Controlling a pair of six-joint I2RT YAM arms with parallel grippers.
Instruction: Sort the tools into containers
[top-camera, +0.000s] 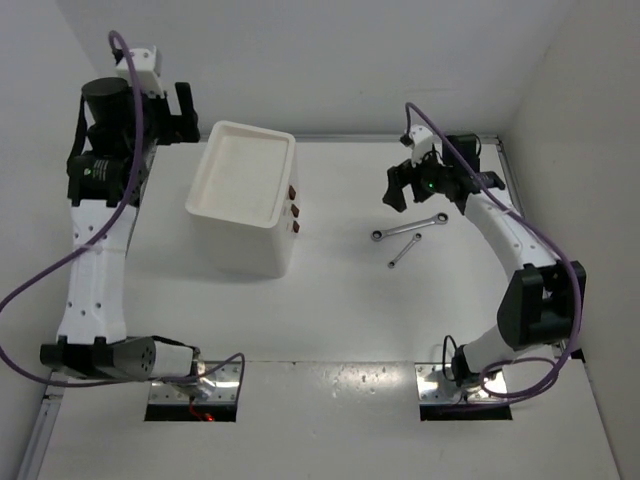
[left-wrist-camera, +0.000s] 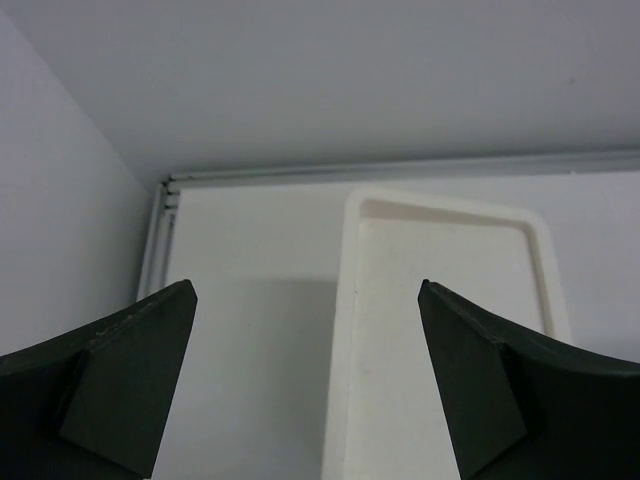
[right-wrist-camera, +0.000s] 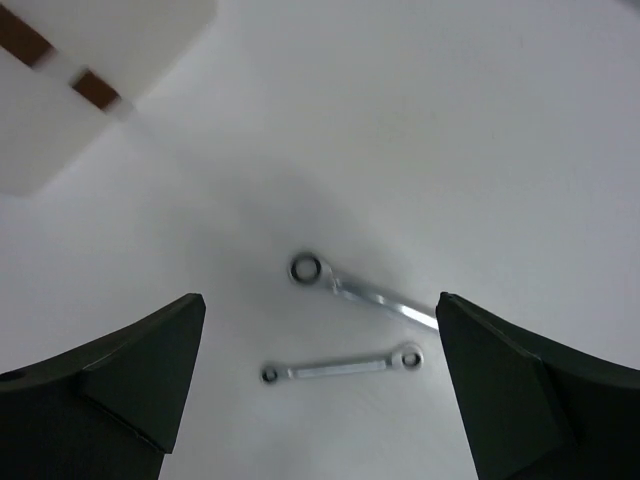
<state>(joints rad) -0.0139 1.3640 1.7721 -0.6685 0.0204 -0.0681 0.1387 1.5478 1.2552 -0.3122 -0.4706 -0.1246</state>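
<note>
Wrench (top-camera: 408, 227) and second wrench (top-camera: 404, 251) loose on table (top-camera: 330, 330), unsorted, well right of white box (top-camera: 240, 240). Right gripper (right-wrist-camera: 320, 305) spread, empty, above them. Top tray (left-wrist-camera: 345, 330) bare, drawer handles visible. Left gripper (left-wrist-camera: 307, 290) spread, empty, left of box.

We find no legible text, brand, number or sign; the white plastic drawer box (top-camera: 240, 245) bears none. A small pale mark on the left arm's black joint (top-camera: 95, 170), far left, is too small to read.
</note>
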